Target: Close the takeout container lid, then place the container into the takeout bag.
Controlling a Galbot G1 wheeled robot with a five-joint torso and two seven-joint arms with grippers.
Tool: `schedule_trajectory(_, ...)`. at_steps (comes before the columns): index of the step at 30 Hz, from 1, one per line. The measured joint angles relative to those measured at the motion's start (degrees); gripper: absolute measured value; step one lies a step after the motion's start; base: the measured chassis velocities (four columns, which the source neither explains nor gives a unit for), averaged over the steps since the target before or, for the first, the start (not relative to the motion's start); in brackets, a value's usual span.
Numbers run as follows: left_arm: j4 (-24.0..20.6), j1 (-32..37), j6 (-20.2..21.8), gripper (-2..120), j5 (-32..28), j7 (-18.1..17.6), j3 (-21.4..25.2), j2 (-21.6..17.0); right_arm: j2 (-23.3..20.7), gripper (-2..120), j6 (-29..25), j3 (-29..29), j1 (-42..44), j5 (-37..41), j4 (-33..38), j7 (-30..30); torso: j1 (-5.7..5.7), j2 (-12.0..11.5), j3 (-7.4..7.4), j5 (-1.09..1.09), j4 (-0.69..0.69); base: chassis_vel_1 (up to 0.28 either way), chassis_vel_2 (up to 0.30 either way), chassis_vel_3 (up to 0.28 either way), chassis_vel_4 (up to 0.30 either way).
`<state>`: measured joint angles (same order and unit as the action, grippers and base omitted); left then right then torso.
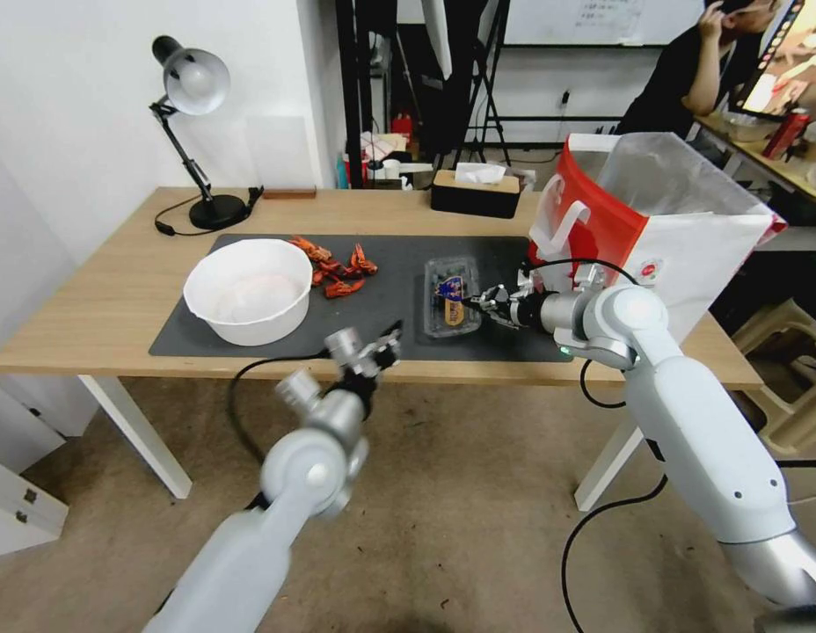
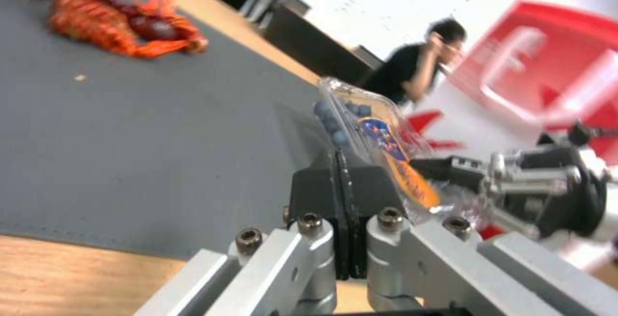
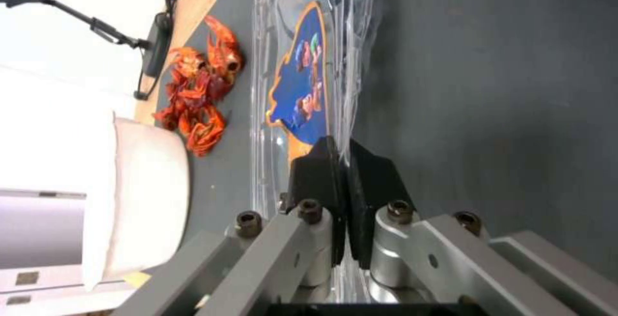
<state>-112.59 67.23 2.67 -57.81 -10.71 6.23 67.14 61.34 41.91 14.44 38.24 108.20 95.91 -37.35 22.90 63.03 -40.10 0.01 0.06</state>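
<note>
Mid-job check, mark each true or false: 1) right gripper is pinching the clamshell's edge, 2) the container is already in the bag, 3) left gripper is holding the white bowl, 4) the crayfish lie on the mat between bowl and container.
1) True: the right gripper is shut on the edge of the takeout container.
2) False: the container lies on the dark mat, beside the takeout bag, not inside it.
3) False: the left gripper is shut on nothing at the mat's front edge, apart from the white bowl.
4) True: the crayfish lie on the mat between them.
</note>
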Motion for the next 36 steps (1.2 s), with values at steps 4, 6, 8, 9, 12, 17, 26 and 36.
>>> schedule_trajectory(4, -0.3, 1.8, -0.6, 9, 3.1, 3.3, 0.2, -1.4, -1.3, 0, 0.0, 1.9, 2.2, -0.1, 1.6, 0.5, 0.0, 0.0, 0.0, -0.03, -0.15, 0.0, 0.0, 0.0, 0.0)
schedule_trajectory(6, -0.8, 4.1, -1.6, 18, 6.0, 4.6, 1.1, -1.8, -1.6, 0, -0.1, 2.4, 2.6, -0.1, 1.9, 1.1, 0.0, 0.0, 0.0, 0.0, -0.14, 0.0, 0.0, 0.0, 0.0)
schedule_trajectory(8, -1.1, 5.9, -2.8, 23, 8.9, 5.4, 1.9, -1.8, -1.6, 0, -0.1, 2.5, 2.7, -0.1, 2.0, 1.5, 0.0, 0.0, 0.0, 0.0, -0.09, 0.0, 0.0, 0.0, 0.0)
schedule_trajectory(9, -1.1, 7.3, -3.8, 29, 11.6, 5.9, 2.5, -1.8, -1.6, 0, -0.1, 2.6, 2.7, -0.1, 2.1, 1.9, 0.0, 0.0, 0.0, 0.01, -0.06, 0.0, 0.0, 0.0, 0.0)
schedule_trajectory(12, -0.6, 10.7, -7.2, 41, 19.4, 6.7, 4.5, -1.2, -1.6, 0, -0.2, 2.7, 2.7, -0.1, 2.2, 2.8, 0.0, 0.0, 0.0, -0.01, -0.04, 0.0, 0.0, 0.0, 0.0)
schedule_trajectory(17, 1.8, 15.4, -12.1, 58, 32.3, 6.6, 8.6, 0.2, -1.6, 0, -0.6, 2.8, 2.7, -0.7, 2.4, 4.9, 0.0, 0.0, 0.0, -0.01, -0.06, 0.0, 0.0, 0.0, 0.0)
schedule_trajectory(26, 3.3, 19.5, -12.9, 89, 37.9, 1.8, 11.8, 1.6, -1.7, 0, -1.2, 2.9, 3.3, -1.1, 3.2, 6.6, 0.0, 0.0, 0.0, -0.01, -0.06, 0.0, 0.0, 0.0, 0.0)
schedule_trajectory(36, 2.7, 21.1, -13.2, 100, 38.9, -0.1, 13.3, 3.5, -3.7, 0, -7.4, 2.2, 5.9, -17.7, 7.2, 25.9, 0.02, 0.0, -0.01, 0.0, -0.07, 0.0, 0.0, 0.0, 0.0)
